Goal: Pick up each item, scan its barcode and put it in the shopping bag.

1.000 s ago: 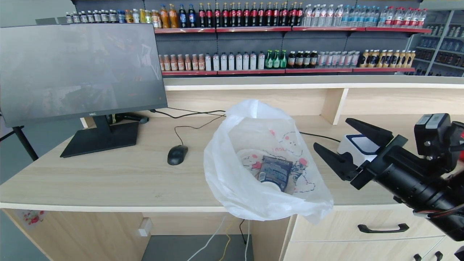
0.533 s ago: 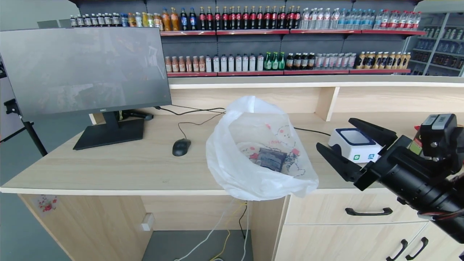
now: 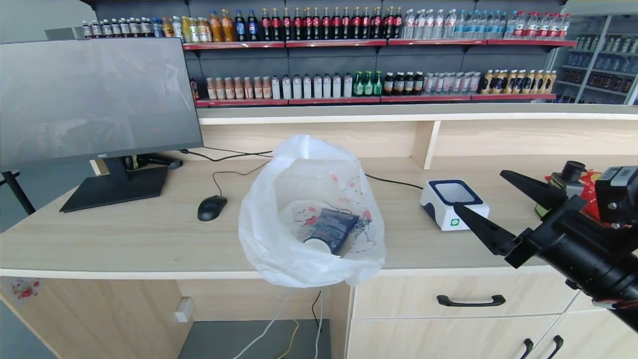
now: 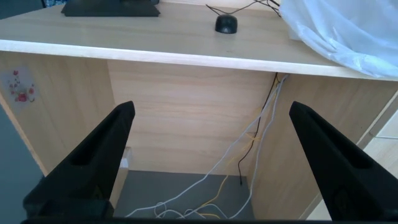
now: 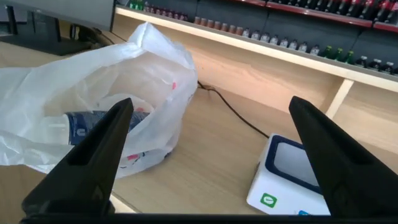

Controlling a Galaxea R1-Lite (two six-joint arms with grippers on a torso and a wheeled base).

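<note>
Right hand hangs empty over the tabletop toward its right end, fingers spread wide, with nothing between them. Left hand is just as wide and just as empty, held just above the level of the tabletop's front edge and facing the cupboard panel under it.

The shopping bag sits about midway along the front edge, mouth open upward, its lower side bulging out past the edge. The scanner stands to the right of the bag, apart from it and set back from the front edge, its window facing up.

Inside the bag a dark pouch with a white cap lies flat on the bottom. So one item looks packed, and I take it that its scan is done.

Near the tabletop's right edge, beyond the scanner, a dark-capped bottle and a red packet wait, partly hidden behind the right arm. How many things lie there in all cannot be told.

By my reckoning the job is early on: one thing bagged, at least two left, and each of those yet to be picked up, shown to the scanner and dropped in. The right hand is nearer to them.
</note>
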